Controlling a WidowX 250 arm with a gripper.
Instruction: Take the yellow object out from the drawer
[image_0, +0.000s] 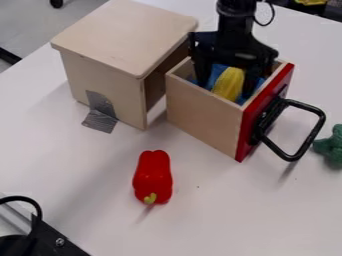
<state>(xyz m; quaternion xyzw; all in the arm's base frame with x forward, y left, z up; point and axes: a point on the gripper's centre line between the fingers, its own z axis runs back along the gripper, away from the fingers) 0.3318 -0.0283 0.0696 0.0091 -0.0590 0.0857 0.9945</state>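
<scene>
The gripper (227, 86) hangs down into the pulled-out wooden drawer (204, 111), its fingers open and spread to the left and right of the yellow object (229, 82). Blue material (215, 75) shows between the left finger and the yellow object, which lies inside the drawer. On the right, the other finger stands close beside it; I cannot tell if they touch. The yellow object's lower part is hidden by the drawer's front-left wall.
A wooden cabinet (110, 60) stands left of the drawer, with grey tape (101, 112) at its foot. The drawer's red front has a black handle (310, 135). A red pepper (153, 175) lies in front, a green object (331, 146) at the right edge, black equipment (50, 239) at lower left.
</scene>
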